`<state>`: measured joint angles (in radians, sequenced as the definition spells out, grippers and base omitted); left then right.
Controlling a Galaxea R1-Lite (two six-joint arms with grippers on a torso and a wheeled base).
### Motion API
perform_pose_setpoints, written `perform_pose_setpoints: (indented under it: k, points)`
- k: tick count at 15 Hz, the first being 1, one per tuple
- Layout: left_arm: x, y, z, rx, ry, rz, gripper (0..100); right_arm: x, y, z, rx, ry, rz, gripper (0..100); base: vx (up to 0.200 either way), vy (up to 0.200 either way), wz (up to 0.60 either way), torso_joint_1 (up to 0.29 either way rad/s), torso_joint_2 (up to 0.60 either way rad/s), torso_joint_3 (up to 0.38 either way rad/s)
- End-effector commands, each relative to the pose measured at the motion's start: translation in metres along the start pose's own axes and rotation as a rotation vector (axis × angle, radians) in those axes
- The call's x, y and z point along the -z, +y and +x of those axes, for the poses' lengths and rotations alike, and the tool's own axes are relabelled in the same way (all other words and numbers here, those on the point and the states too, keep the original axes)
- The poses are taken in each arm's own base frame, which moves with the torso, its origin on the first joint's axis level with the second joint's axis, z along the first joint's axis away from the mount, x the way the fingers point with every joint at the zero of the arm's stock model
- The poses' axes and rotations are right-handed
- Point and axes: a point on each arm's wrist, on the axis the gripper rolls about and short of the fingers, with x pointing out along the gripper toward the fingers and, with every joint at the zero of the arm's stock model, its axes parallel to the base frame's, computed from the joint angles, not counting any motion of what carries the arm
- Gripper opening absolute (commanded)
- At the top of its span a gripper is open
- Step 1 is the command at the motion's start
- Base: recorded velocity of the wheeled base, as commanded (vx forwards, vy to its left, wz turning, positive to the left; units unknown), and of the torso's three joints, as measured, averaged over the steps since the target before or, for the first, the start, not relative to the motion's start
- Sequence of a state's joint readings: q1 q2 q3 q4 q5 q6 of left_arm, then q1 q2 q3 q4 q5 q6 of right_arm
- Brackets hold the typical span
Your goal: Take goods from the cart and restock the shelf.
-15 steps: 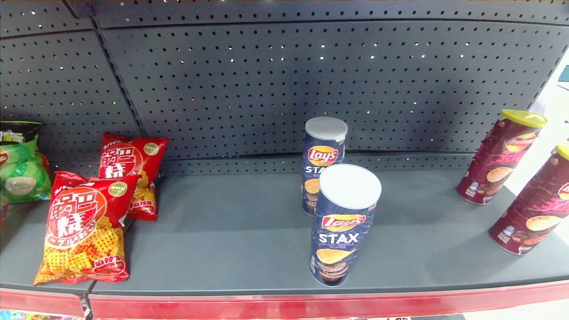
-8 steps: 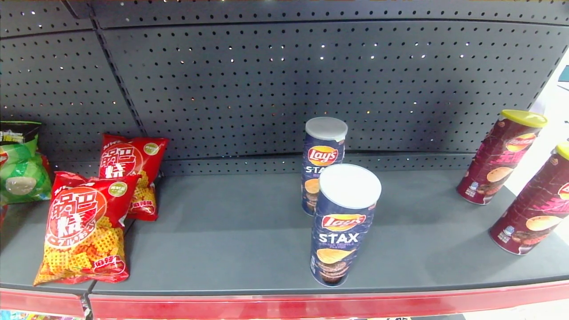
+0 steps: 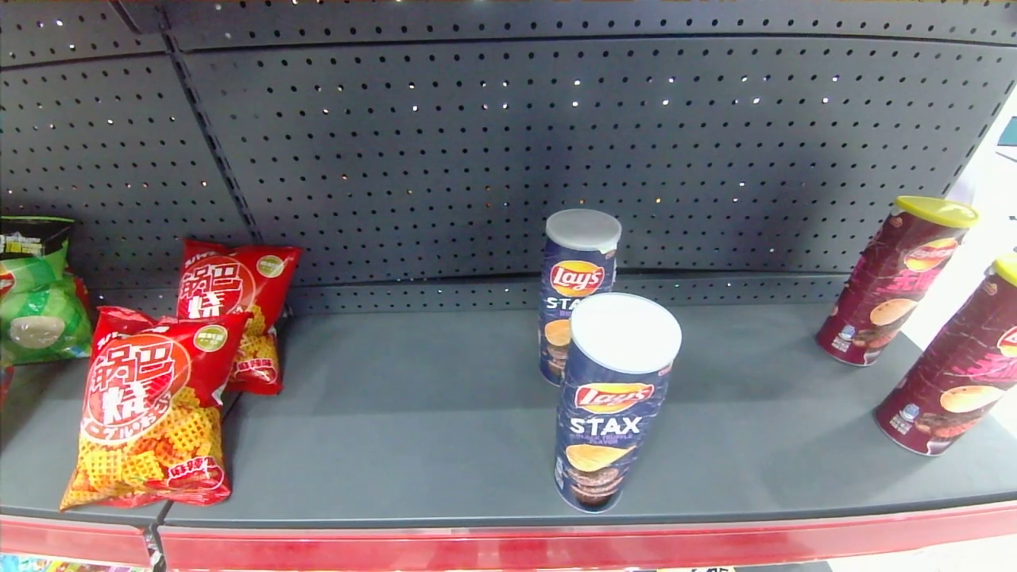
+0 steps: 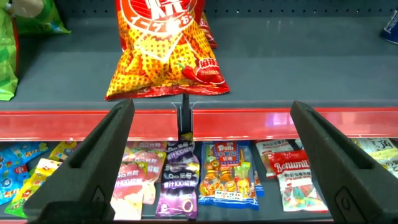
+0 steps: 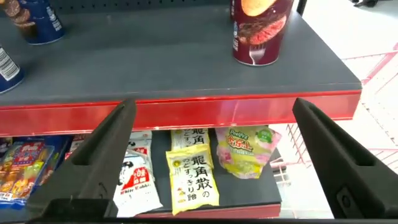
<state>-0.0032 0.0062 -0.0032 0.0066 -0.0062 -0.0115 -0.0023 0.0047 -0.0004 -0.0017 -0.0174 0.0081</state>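
On the grey shelf (image 3: 413, 429) two dark blue chip cans stand upright, one at the front (image 3: 616, 401) and one behind it (image 3: 578, 290). Two maroon cans with yellow lids (image 3: 894, 282) (image 3: 957, 373) stand at the right end. Two red snack bags (image 3: 151, 409) (image 3: 238, 322) lie at the left, beside a green bag (image 3: 36, 306). My left gripper (image 4: 211, 162) is open and empty, in front of the shelf's red front edge (image 4: 249, 121), just below the front red bag (image 4: 165, 53). My right gripper (image 5: 214, 165) is open and empty before the red edge (image 5: 186, 112), near a maroon can (image 5: 261, 31).
A perforated dark back panel (image 3: 508, 159) closes the shelf behind. Bare shelf room lies between the red bags and the blue cans. A lower shelf holds several candy packets (image 4: 227, 174) and snack packs (image 5: 193, 177). A pink wire cart (image 5: 379, 81) shows off the shelf's right end.
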Motion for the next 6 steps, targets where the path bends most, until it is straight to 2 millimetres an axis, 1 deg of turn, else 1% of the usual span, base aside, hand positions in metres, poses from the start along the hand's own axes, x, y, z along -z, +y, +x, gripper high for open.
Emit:
perform_pose_setpoints:
  k: [1, 6]
  points:
    - [0.0, 0.0, 0.0001, 0.0, 0.001, -0.001, 100, 0.0003, 0.0, -0.0001, -0.001, 0.001, 0.001, 100, 0.0, 0.0, 0.0, 0.0, 0.0, 0.0]
    - [0.0001, 0.0, 0.0001, 0.0, 0.003, 0.001, 100, 0.0003, 0.0, -0.0001, -0.003, 0.001, -0.002, 100, 0.0, 0.0, 0.0, 0.0, 0.0, 0.0]
